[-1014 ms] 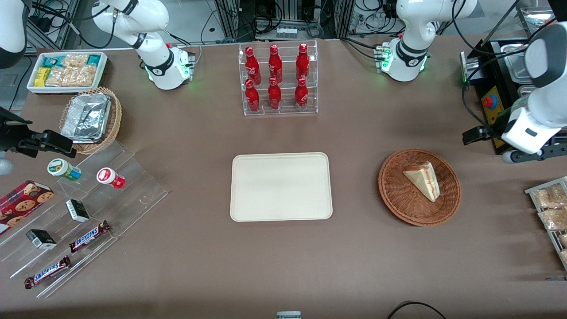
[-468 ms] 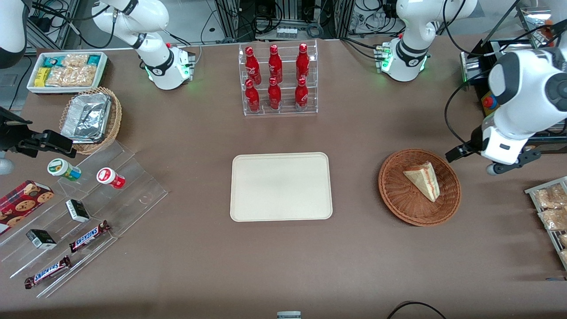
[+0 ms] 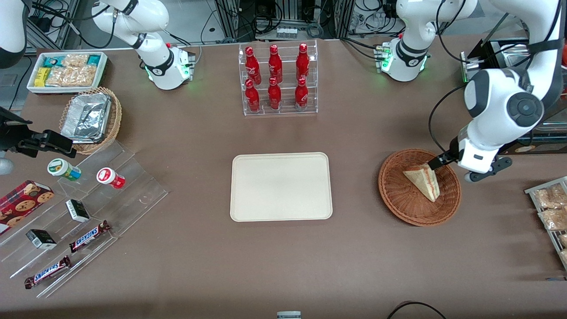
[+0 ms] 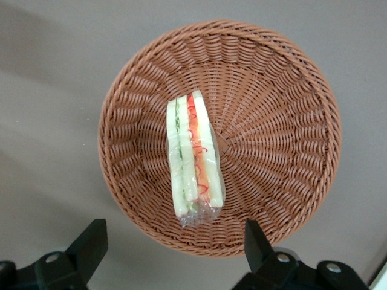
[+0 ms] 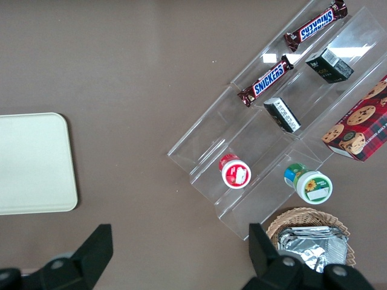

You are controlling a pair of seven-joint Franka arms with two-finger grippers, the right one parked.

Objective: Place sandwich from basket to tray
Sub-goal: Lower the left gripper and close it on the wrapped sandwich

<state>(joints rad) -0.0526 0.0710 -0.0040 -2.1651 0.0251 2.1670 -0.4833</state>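
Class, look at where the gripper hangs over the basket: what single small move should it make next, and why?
Probably straight down: the gripper hangs open above the basket, its fingers wide apart, and the sandwich lies ungrasped in it.

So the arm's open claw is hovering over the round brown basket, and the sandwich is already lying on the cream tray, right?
Not quite. The sandwich still lies in the basket, as the left wrist view shows; the tray holds nothing in the front view. The rest is right: the gripper hangs open above the basket.

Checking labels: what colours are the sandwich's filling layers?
Red, orange and green between pale bread on the sandwich; clearest in the left wrist view.
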